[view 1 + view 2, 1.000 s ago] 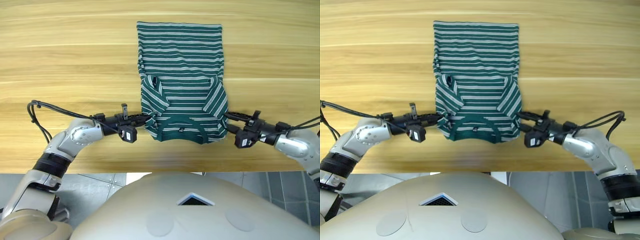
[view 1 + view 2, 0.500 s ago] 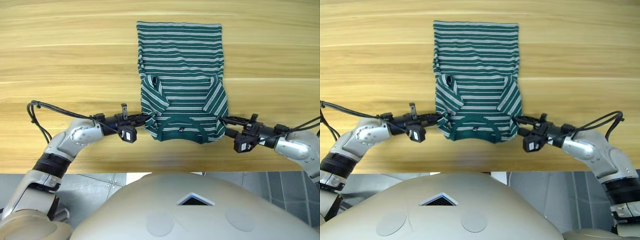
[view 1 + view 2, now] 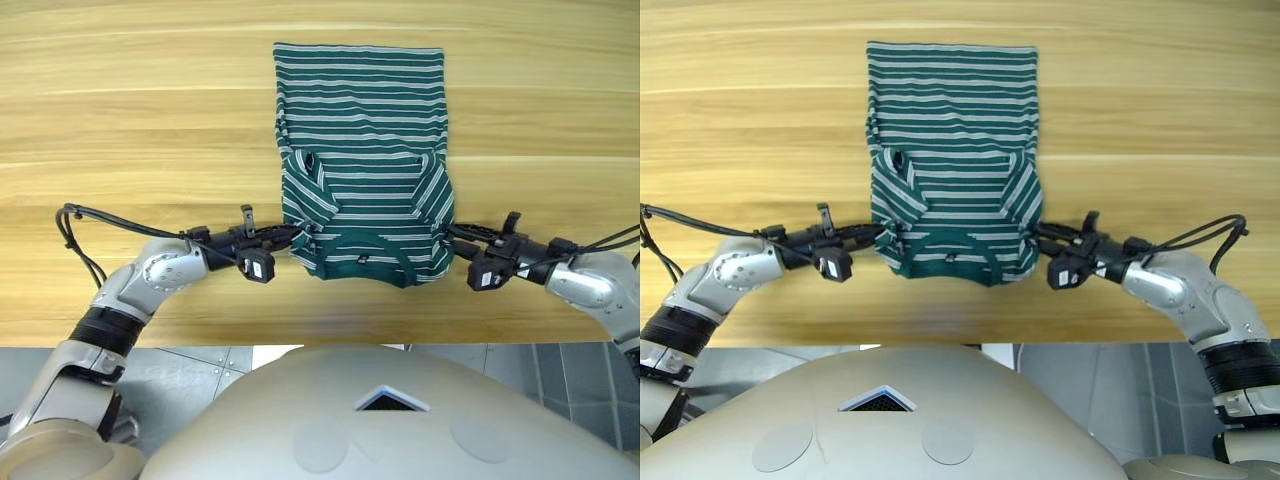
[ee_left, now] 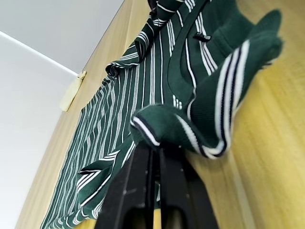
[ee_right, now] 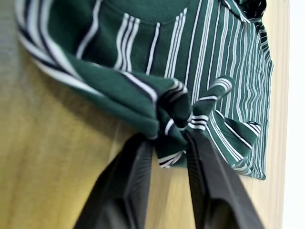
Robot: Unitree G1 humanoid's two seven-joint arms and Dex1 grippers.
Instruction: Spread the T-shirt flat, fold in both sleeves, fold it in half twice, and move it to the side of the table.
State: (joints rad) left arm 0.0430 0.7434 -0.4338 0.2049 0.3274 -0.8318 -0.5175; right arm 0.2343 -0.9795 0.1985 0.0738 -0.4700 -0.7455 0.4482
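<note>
Sleeves are in. The shirt (image 3: 362, 150) lies mid-table (image 3: 150, 120), and my left gripper (image 3: 292, 235) and right gripper (image 3: 447, 237) each pinch a collar-end corner. Both half-folds and the move aside remain.

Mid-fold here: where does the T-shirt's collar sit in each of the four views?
Left eye view: collar at the T-shirt's near edge, between left gripper and right gripper.
Right eye view: same place.
Left wrist view: dark band beyond the pinched fold.
Right wrist view: dark band beyond the pinched corner.
Shared landmark: the wooden table.
</note>
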